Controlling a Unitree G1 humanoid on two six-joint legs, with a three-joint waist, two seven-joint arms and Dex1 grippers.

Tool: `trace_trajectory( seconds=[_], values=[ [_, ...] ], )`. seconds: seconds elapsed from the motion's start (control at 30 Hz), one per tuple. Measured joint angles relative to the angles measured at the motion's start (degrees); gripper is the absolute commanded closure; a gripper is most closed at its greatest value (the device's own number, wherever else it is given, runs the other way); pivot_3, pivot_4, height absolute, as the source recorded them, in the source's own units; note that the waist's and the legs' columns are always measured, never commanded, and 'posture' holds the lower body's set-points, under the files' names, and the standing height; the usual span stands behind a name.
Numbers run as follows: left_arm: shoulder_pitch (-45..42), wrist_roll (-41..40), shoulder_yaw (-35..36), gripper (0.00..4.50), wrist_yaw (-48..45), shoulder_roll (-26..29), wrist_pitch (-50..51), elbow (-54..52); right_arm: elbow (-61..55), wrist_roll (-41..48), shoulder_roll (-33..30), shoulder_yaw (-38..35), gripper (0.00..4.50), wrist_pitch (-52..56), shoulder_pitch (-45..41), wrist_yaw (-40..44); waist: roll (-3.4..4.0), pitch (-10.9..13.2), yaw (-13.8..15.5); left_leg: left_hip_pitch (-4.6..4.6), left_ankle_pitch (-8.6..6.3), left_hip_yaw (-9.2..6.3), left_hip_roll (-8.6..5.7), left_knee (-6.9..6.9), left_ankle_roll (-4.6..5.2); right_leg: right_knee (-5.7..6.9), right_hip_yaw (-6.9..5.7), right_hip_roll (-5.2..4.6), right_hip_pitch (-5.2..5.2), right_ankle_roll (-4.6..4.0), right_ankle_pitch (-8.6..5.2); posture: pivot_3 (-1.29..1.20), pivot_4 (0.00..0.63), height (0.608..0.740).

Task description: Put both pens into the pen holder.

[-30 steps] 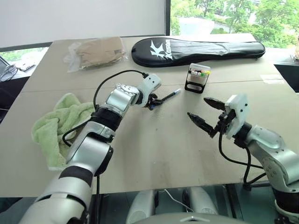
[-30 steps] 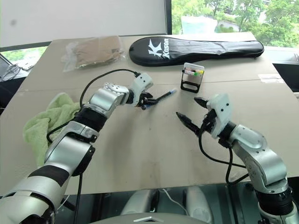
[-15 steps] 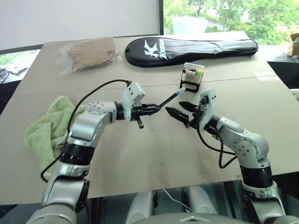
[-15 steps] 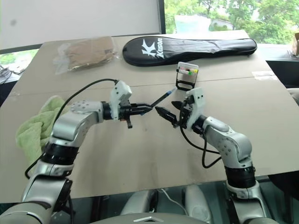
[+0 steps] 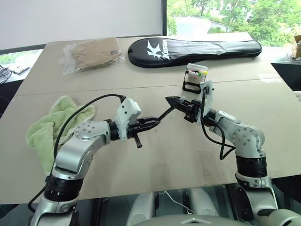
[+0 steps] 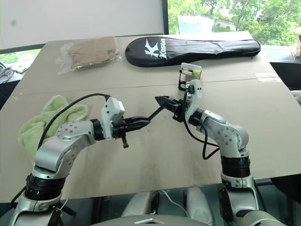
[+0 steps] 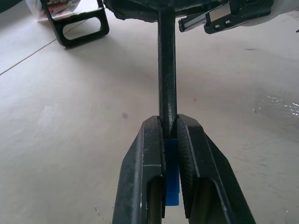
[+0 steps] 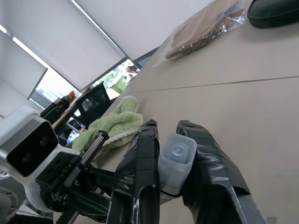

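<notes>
Pen [image 5: 162, 114]: slim black barrel with a blue end, raised off the surface [image 5: 155, 165] and slanting, gripped at both ends by the left pincer [image 5: 151, 122] and the right pincer [image 5: 175, 102]. Pen holder [image 5: 195, 78]: small box, black frame and pale walls, upright near the far edge, holding coloured caps.

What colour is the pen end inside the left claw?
Blue, on the pen end between the left claw's fingers; clearest in the left wrist view.

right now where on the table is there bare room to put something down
The near right part of the table, in front of both arms, is bare. So is the right side past the pen holder, and the strip between the green towel and the plastic bag. It is crowded mid-table, where both end effectors meet on the pen.
</notes>
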Motion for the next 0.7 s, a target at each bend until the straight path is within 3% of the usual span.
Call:
trace_trajectory(
  seconds=[0.03, 0.07, 0.13, 0.2, 0.3, 0.43, 0.53, 0.7],
  values=[
    [0.0, -0.3, 0.0, 4.5, -0.1, -0.2, -0.2, 0.1, -0.3, 0.2, -0.2, -0.1, 4.39, 0.2, 0.0, -0.3, 0.0, 0.0, 0.0, 0.0, 0.0, 0.0, 0.0, 0.0, 0.0, 0.0, 0.0, 0.0, 0.0, 0.0, 0.0, 0.0, 0.15, 0.74],
    [-0.2, -1.8, 0.3, 3.8, -0.7, -0.6, 0.0, 0.9, -1.1, 1.0, -0.4, -0.6, 4.39, 0.7, 0.0, -0.6, 0.0, 0.0, 0.0, 0.0, 0.0, 0.0, 0.0, 0.0, 0.0, 0.01, -0.01, 0.0, 0.0, 0.0, 0.0, 0.0, 0.15, 0.74],
    [-0.5, -5.4, 1.8, 3.28, -1.4, -1.1, 1.0, 1.5, -2.4, 1.4, -0.8, -0.8, 4.4, 0.8, 0.2, -1.2, 0.0, 0.0, -0.1, -0.01, 0.0, -0.01, 0.01, 0.0, 0.0, 0.01, -0.01, 0.01, -0.01, 0.0, 0.0, 0.0, 0.15, 0.74],
    [-2.2, -11.9, 7.2, 2.33, -1.8, -1.3, 2.9, 1.4, -2.9, 1.5, -2.3, -2.5, 4.4, 0.7, 0.7, -2.2, 0.0, 0.0, -0.1, -0.02, 0.0, -0.01, 0.02, 0.01, 0.0, 0.01, -0.02, 0.0, -0.01, 0.0, 0.0, 0.0, 0.15, 0.74],
    [-3.1, -16.8, 12.2, 2.29, -0.5, -0.4, 5.8, 1.4, -4.5, 1.7, -3.8, -5.5, 4.4, -1.1, -0.2, -3.3, 0.0, 0.0, -0.2, -0.01, 0.0, 0.01, 0.01, 0.02, 0.0, 0.01, 0.0, 0.0, 0.0, 0.0, 0.0, 0.0, 0.15, 0.74],
    [-2.6, -19.2, 16.0, 2.29, 3.9, 0.1, 8.2, 2.0, -5.1, -3.2, -10.7, -9.9, 4.4, -6.9, -8.3, -6.1, 0.04, 0.0, -0.3, 0.02, 0.0, 0.06, 0.01, 0.0, 0.0, 0.01, -0.02, 0.01, -0.02, 0.0, 0.0, 0.0, 0.15, 0.74],
    [-1.1, -18.0, 15.9, 2.29, 5.9, -0.3, 7.3, 2.4, -5.1, -5.4, -11.2, -11.8, 4.4, -10.9, -12.8, -8.3, 0.04, 0.0, -0.3, 0.04, 0.0, 0.06, 0.07, -0.03, 0.0, 0.04, 0.03, 0.07, 0.0, 0.0, 0.0, 0.0, 0.15, 0.74],
    [0.1, -15.5, 14.0, 2.29, 7.9, -1.8, 4.2, 2.1, -3.3, -12.0, -11.4, -9.2, 4.4, -16.6, -13.3, -8.8, 0.04, 0.0, -0.1, 0.04, 0.0, 0.17, 0.03, 0.0, 0.0, 0.03, 0.13, 0.01, 0.0, 0.0, 0.0, 0.0, 0.15, 0.74]
  ],
)
